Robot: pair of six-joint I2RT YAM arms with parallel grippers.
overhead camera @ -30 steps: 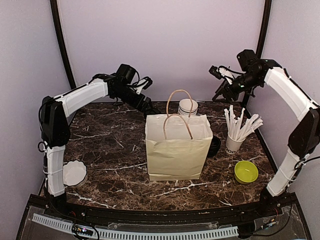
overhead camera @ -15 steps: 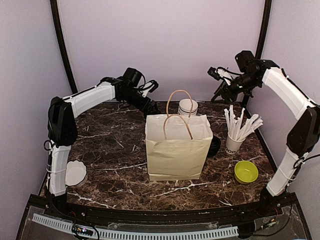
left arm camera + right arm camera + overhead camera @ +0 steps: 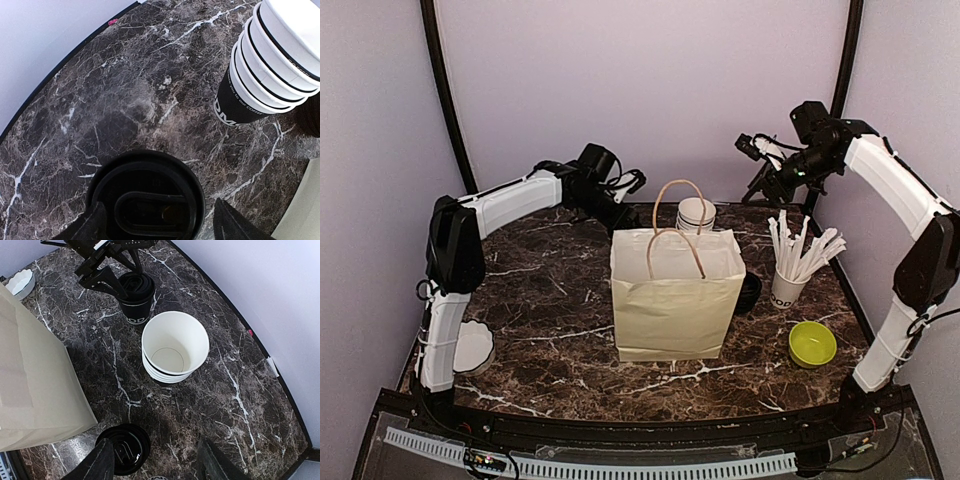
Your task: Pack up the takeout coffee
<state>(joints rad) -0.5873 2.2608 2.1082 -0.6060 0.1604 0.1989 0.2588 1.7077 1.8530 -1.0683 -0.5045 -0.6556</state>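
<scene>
Top view: left end effector (image 3: 620,214) low behind paper bag (image 3: 675,295); right end effector (image 3: 765,178) raised above counter (image 3: 540,290), holding nothing.
Left wrist: lidded coffee cup (image 3: 147,200) stood upright on counter near empty-cup stack (image 3: 270,60), between wide-spread fingers (image 3: 92,225); contact unclear.
Right wrist: right fingers (image 3: 102,462) spread, empty; second lidded cup (image 3: 124,447) beside bag.
Judged: cup light, wall crushable, lid could pop; take mid-wall, gently.
</scene>
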